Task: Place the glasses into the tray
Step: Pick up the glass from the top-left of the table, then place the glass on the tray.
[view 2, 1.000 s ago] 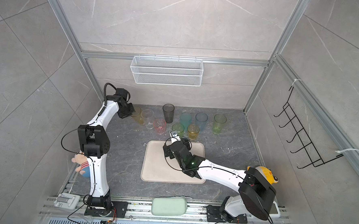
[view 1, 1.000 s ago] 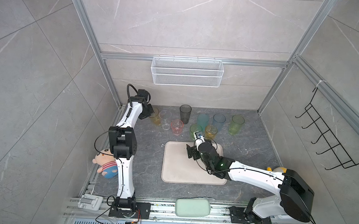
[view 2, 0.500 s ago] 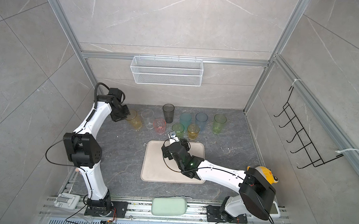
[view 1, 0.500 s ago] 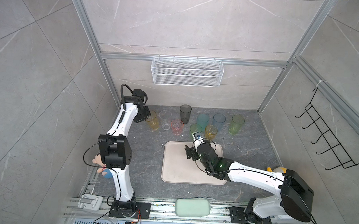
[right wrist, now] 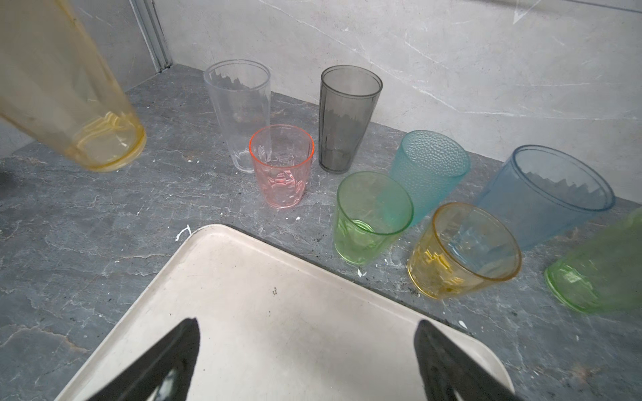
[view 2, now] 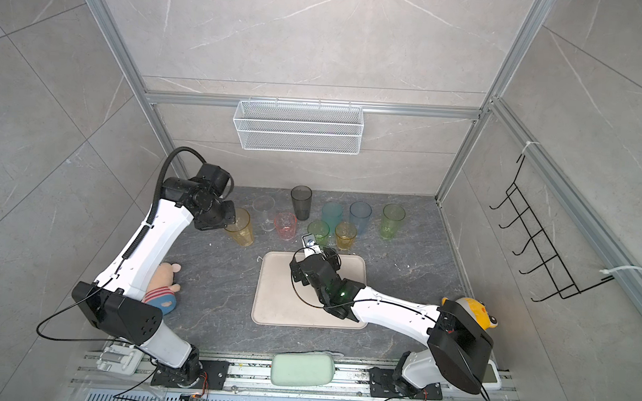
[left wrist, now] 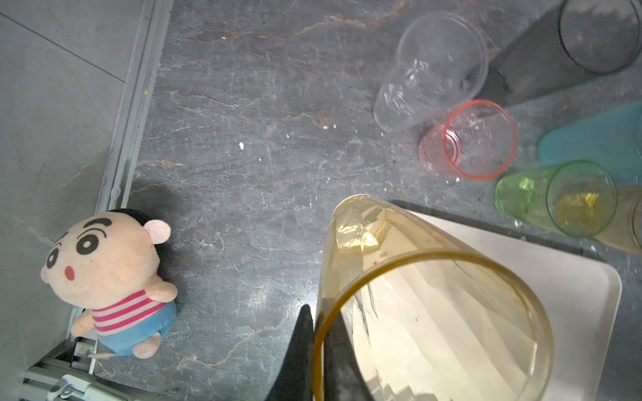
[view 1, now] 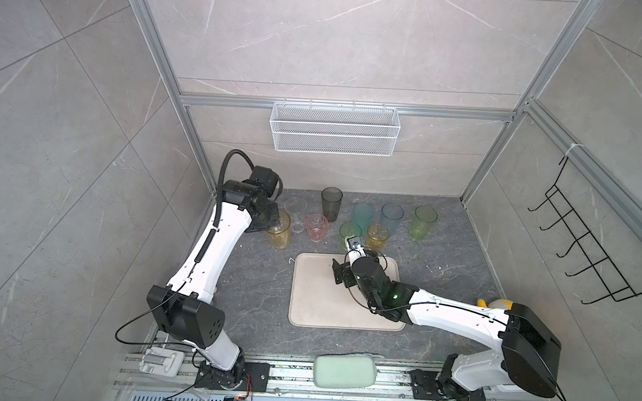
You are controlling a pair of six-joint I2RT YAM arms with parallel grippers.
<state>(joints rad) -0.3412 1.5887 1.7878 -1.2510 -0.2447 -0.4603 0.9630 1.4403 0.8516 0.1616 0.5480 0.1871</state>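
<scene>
My left gripper [left wrist: 318, 314] is shut on the rim of the tall amber glass [left wrist: 434, 295], one finger inside and one outside. It holds that glass [view 1: 279, 231] tilted above the counter, left of the tray [view 1: 318, 303]. The cream tray [right wrist: 260, 312] is bare. My right gripper [right wrist: 305, 330] hovers open over the tray's back part [view 1: 350, 265], empty. Behind the tray stand the clear [right wrist: 239, 111], smoky grey [right wrist: 347, 114], pink [right wrist: 281, 166], short green [right wrist: 368, 218], teal [right wrist: 427, 170], short amber [right wrist: 462, 250], pale blue [right wrist: 542, 198] and tall green [right wrist: 597, 267] glasses.
A plush doll [view 2: 164, 287] lies by the left wall under my left arm. A white wire basket [view 1: 334, 128] hangs on the back wall and a black hook rack [view 1: 580, 252] on the right wall. A pale green pad [view 1: 342, 370] sits at the front rail.
My left gripper has carried the tall amber glass forward from the back left corner, toward the tray, as the arm's elbow swung out to the left. The right arm has barely moved.
</scene>
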